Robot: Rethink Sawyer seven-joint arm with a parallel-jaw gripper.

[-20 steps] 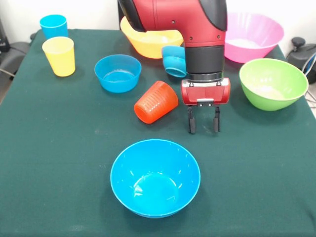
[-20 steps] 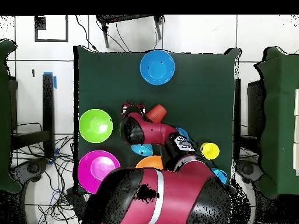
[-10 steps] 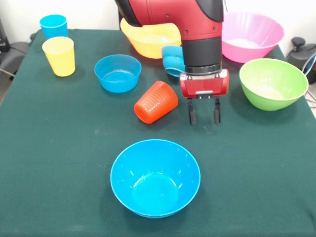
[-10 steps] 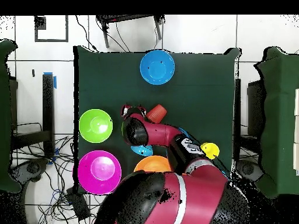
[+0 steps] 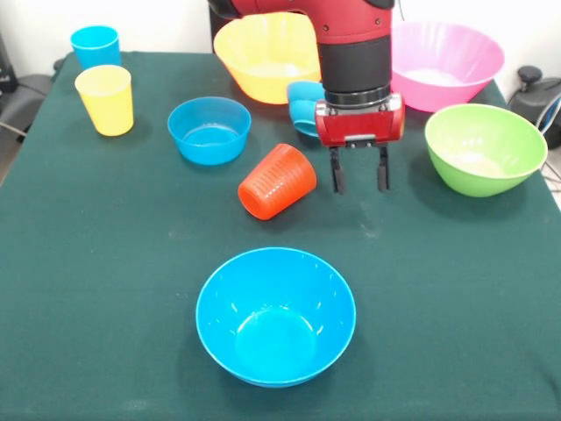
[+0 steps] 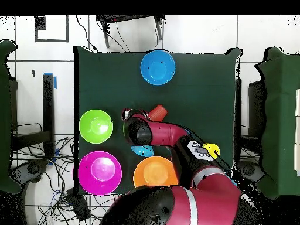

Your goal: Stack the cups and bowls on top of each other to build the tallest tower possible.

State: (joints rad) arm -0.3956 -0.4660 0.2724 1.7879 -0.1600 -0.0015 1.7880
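Gripper: the gripper (image 5: 358, 180) hung from the red and black arm (image 5: 352, 53) over the middle of the green table (image 5: 105, 263), its two dark fingers (image 5: 337, 172) pointing down, spread with a clear gap and holding nothing.
Orange-red cup: the ribbed orange-red cup (image 5: 277, 181) lay tipped on its side near the table's centre, just beside the gripper and apart from it; the overhead view showed it (image 6: 157, 112) next to the arm's end.
Medium blue bowl: the medium blue bowl (image 5: 275, 315) sat upright near the edge farthest from the robot, well apart from everything else (image 6: 157, 67).
Small blue bowl: a small blue bowl (image 5: 209, 130) stood upright between the yellow cup and the orange-red cup.
Tilted blue bowl: another small blue bowl (image 5: 306, 106) leaned on its side just behind the gripper, close to the yellow-orange bowl.
Large bowls: the yellow-orange bowl (image 5: 267, 56) and the pink bowl (image 5: 447, 64) stood along the robot's edge, on either side of the arm.
Green bowl: the green bowl (image 5: 484, 147) sat upright by a side edge, near the pink one.
Cups: the yellow cup (image 5: 106, 99) and the sky blue cup (image 5: 95, 45) stood upright, close together, at a corner on the robot's side.
Tower: nothing was stacked.
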